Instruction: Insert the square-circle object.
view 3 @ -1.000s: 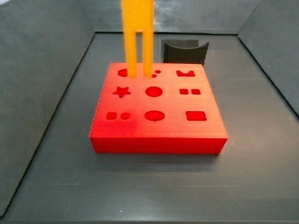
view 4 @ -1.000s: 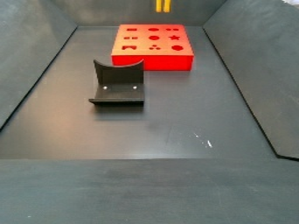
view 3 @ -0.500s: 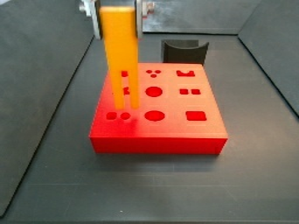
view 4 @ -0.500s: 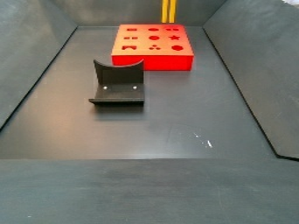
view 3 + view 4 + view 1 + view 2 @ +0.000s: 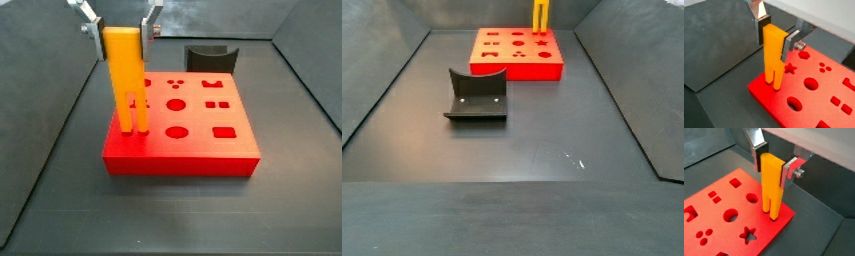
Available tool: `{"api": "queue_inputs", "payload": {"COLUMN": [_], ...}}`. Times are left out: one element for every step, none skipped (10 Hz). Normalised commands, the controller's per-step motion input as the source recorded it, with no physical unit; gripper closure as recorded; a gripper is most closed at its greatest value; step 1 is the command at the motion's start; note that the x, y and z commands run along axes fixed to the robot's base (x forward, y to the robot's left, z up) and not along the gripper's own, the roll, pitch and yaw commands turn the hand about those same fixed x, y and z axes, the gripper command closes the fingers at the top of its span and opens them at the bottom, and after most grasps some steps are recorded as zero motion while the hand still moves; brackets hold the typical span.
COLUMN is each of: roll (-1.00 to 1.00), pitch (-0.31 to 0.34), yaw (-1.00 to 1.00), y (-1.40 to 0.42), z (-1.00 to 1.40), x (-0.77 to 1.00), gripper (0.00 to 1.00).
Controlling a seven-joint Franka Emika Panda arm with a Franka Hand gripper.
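The square-circle object (image 5: 126, 80) is held upright by the gripper (image 5: 119, 22), whose silver fingers (image 5: 791, 39) are closed flat against the two narrow sides of its rectangular upper body, as is shown in both wrist views. The piece hangs straight down from the fingers, so its long axis is seen to run vertically, in line with the direction of approach, with the two parallel prongs pointing at the red block (image 5: 201, 145) below. In a side view the prong tips are placed at the near left corner of the block's top face, where the paired square and round holes were expected; those openings are now covered by the prongs themselves. In a wrist view (image 5: 771, 183) the prong ends are seen at the surface close to the block's corner, and whether they have entered the holes or merely rest on the face cannot be told. The insertion is judged to be at its final stage: a straight downward push is called for, with the piece kept plumb so that neither prong is caught on a hole edge. The dark grey curved holder (image 5: 476, 95) is left standing on the floor well apart from the block, and only the yellow prongs (image 5: 541, 14) are visible above the block in that side view.
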Motion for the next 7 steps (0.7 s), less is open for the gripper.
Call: {"api": "queue_inputs", "payload": {"roll": [-0.04, -0.04, 0.01, 0.05, 0.03, 0.00, -0.01], "pitch": [-0.046, -0.043, 0.000, 0.000, 0.000, 0.000, -0.031], "yaw": [0.13, 0.13, 0.05, 0.00, 0.00, 0.00, 0.00], "y": [0.00, 0.00, 0.00, 0.00, 0.00, 0.00, 0.00], "z": [-0.20, -0.17, -0.21, -0.22, -0.19, -0.11, -0.03], "x": [0.14, 0.16, 0.00, 0.00, -0.09, -0.21, -0.21], "gripper": [1.00, 1.00, 1.00, 1.00, 1.00, 1.00, 1.00]}}
